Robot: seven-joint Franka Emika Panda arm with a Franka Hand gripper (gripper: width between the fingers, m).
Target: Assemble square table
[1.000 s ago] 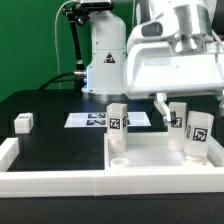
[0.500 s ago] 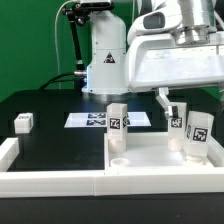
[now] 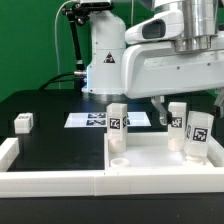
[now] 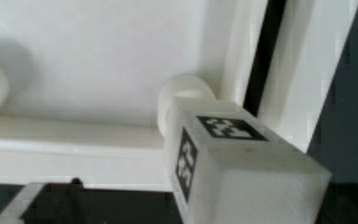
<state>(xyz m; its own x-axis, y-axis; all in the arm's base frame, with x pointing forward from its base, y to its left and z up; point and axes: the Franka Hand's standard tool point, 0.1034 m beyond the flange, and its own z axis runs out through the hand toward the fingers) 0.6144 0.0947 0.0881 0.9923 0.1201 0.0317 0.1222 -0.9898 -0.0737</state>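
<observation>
Square table slab lies rim-up in the lower right of the exterior view, with the left leg standing at its far left corner and the middle leg and right leg close together near the frame's right edge, while a loose leg sits well apart at the left on the black table. The gripper hangs over that pair at upper right, and its fingers are open. The wrist view shows a tagged leg up close, probably one of the pair
</observation>
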